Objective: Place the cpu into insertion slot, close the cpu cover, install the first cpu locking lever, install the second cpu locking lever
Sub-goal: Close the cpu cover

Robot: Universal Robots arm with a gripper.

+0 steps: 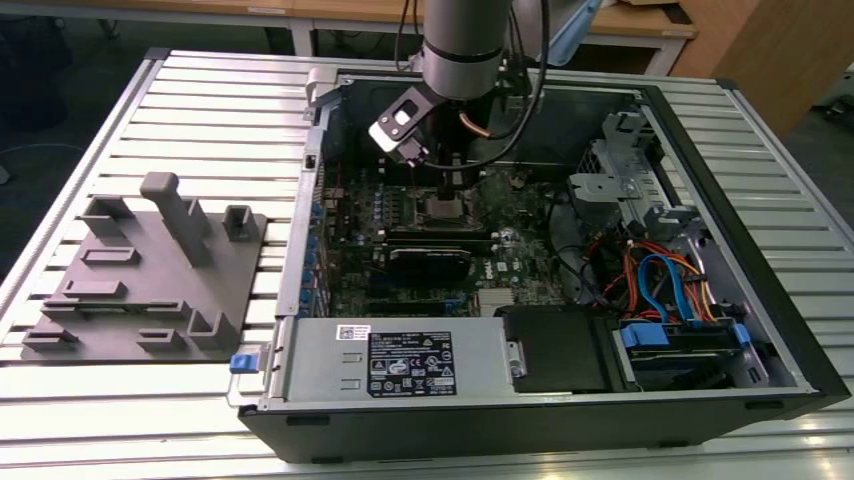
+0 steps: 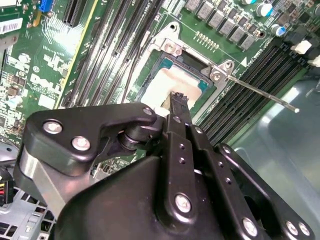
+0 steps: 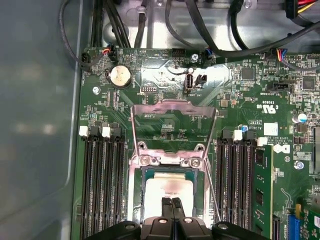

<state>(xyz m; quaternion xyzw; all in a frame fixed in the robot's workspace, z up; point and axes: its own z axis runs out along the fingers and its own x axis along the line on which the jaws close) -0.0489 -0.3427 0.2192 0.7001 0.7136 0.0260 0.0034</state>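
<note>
A slatted, pale grey metal table [image 1: 200, 110] spans the near ground, evenly lit, with soft glare along its ribs. Past its far edge stands a wooden desk [image 1: 334, 12]. Dark floor [image 1: 67, 70] lies at the exterior view's left, and a wooden panel [image 1: 774, 50] rises at the exterior view's far right.

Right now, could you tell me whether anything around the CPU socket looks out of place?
Nothing looks damaged. The cpu sits in the insertion slot, but the cpu cover stands flipped open and a locking lever juts out unlatched across the memory slots. The shut gripper is right at the cpu.
</note>
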